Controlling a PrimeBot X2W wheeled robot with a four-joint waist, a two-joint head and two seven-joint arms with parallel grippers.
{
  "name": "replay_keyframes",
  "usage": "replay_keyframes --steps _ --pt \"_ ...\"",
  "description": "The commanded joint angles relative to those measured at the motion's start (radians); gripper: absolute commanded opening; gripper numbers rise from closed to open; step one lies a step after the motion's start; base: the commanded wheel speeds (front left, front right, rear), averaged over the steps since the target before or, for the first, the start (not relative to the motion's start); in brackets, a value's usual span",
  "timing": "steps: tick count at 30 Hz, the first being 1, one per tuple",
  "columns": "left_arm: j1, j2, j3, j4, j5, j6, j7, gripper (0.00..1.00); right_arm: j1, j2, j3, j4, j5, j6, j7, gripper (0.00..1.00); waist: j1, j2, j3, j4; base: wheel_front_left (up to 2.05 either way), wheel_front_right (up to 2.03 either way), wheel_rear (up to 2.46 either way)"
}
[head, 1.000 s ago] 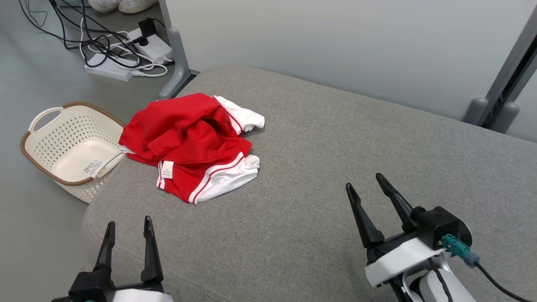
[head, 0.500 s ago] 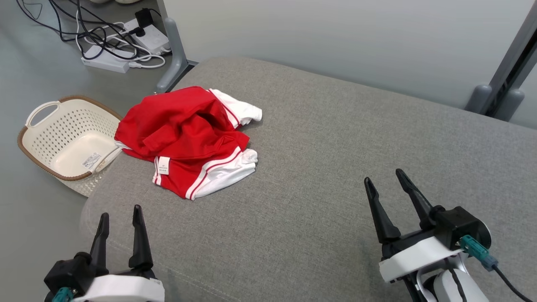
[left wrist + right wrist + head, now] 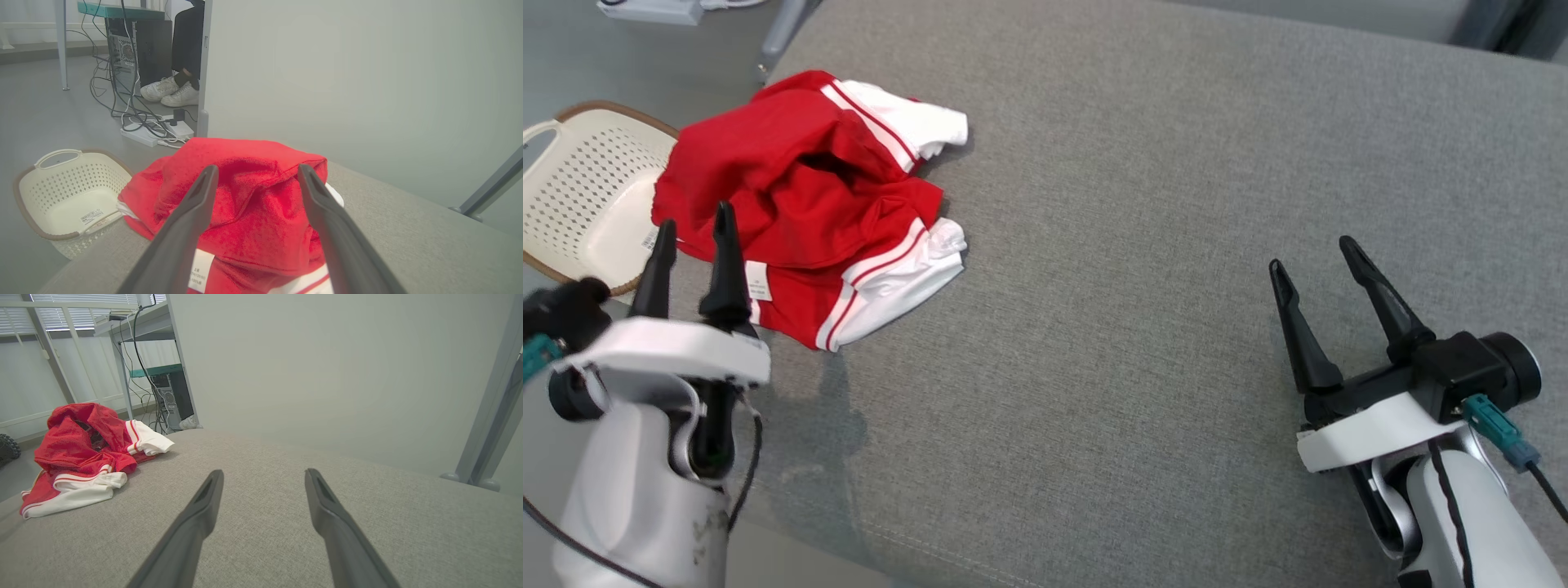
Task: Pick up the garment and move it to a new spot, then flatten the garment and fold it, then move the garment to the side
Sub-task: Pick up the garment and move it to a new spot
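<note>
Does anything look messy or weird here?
Yes. The red and white garment is scrunched up in a heap near the left edge of the grey cushion instead of lying flat, and its white label pokes out. A basket stands on the floor beside it. Nothing looks spilled or broken.

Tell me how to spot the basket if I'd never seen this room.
Find the big grey cushion. Off its left edge, past the crumpled red and white garment, the basket sits lower down on the floor. It is cream, full of little holes, with a brown rim and a loop handle.
</note>
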Motion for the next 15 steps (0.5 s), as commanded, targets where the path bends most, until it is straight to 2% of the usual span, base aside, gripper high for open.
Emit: replay_keyframes --steps 1,4,6,7,8,11,15 --pt "-0.073 0.029 -0.004 0.04 -0.02 -0.012 0.038 1.0 -0.028 -0.009 -0.004 -0.012 0.008 0.0 -0.002 1.0 0.0 0.0 0.089 -0.04 0.0 0.0 0.0" --pt "-0.178 0.079 -0.026 0.107 -0.024 -0.02 0.098 1.0 -0.043 -0.024 -0.004 -0.021 0.002 0.0 -0.002 1.0 0.0 0.0 0.13 -0.053 0.0 0.0 0.0" --pt "-0.207 0.091 -0.035 0.13 -0.027 -0.021 0.121 1.0 -0.048 -0.027 -0.004 -0.023 0.0 0.0 -0.002 1.0 0.0 0.0 0.14 -0.057 0.0 0.0 0.0" --pt "-0.257 0.111 -0.042 0.187 -0.039 -0.023 0.175 1.0 -0.056 -0.033 0.001 -0.025 -0.004 0.0 -0.002 1.0 0.0 0.0 0.158 -0.068 0.0 0.0 0.0" --pt "-0.257 0.111 -0.042 0.187 -0.039 -0.023 0.175 1.0 -0.056 -0.033 0.001 -0.025 -0.004 0.0 -0.002 1.0 0.0 0.0 0.158 -0.068 0.0 0.0 0.0" --pt "-0.322 0.135 -0.06 0.265 -0.063 -0.027 0.277 1.0 -0.067 -0.037 0.007 -0.029 -0.011 0.0 -0.002 1.0 0.0 0.0 0.179 -0.086 0.0 0.0 0.0" --pt "-0.372 0.177 -0.081 0.332 -0.046 -0.029 0.312 1.0 -0.069 -0.035 0.01 -0.028 -0.012 0.0 -0.002 1.0 0.0 0.0 0.2 -0.107 0.0 0.0 0.0"
